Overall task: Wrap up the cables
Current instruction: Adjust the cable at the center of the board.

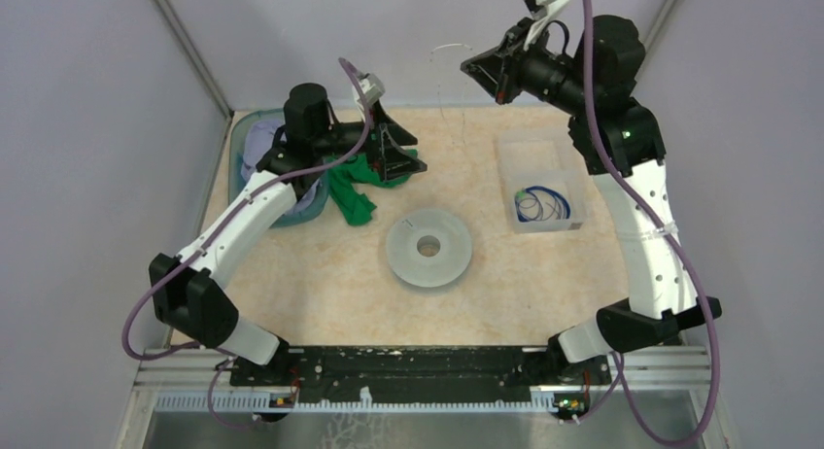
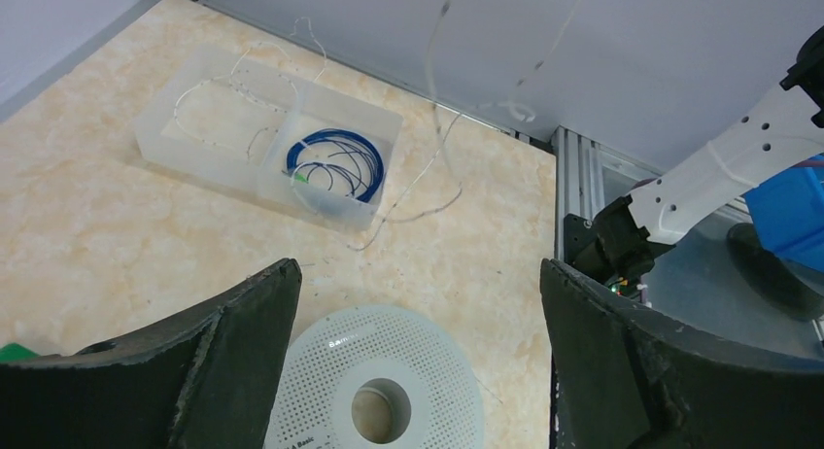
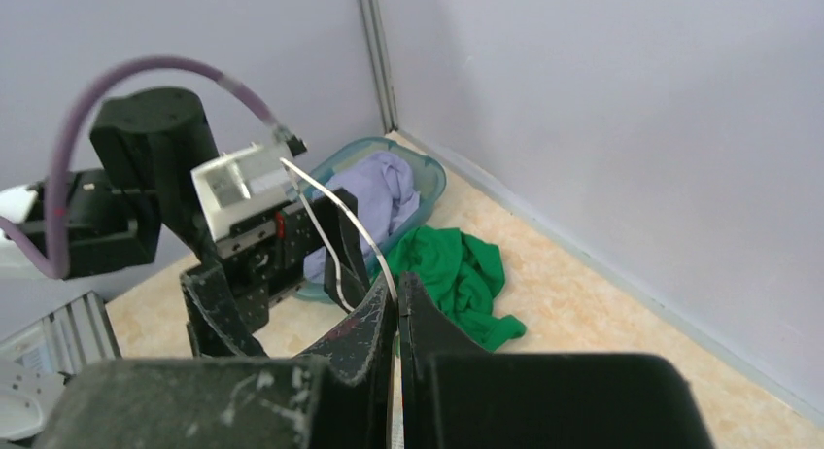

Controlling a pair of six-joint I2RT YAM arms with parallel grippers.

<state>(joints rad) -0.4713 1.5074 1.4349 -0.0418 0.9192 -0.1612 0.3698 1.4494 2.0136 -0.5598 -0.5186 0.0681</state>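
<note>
The right gripper (image 3: pixel 396 295), high near the back wall, is pressed together on the whitish cable (image 3: pixel 364 232), which hangs toward the table (image 2: pixel 97 235). Its hair-thin run is hard to trace. The left gripper (image 2: pixel 416 274) is spread wide above the spool (image 2: pixel 389 357), which the frame edge cuts off. The dark blue cable (image 2: pixel 335 165) lies coiled in the clear box (image 2: pixel 223 174).

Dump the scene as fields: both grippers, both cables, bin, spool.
left gripper: open, holding nothing
right gripper: raised, shut on whitish cable
whitish cable: pinched in right gripper, other end out of that view
blue cable: coiled inside clear bin
clear bin: in front of the right arm, far compartment looks bare from above
spool: lying flat between the arms
</note>
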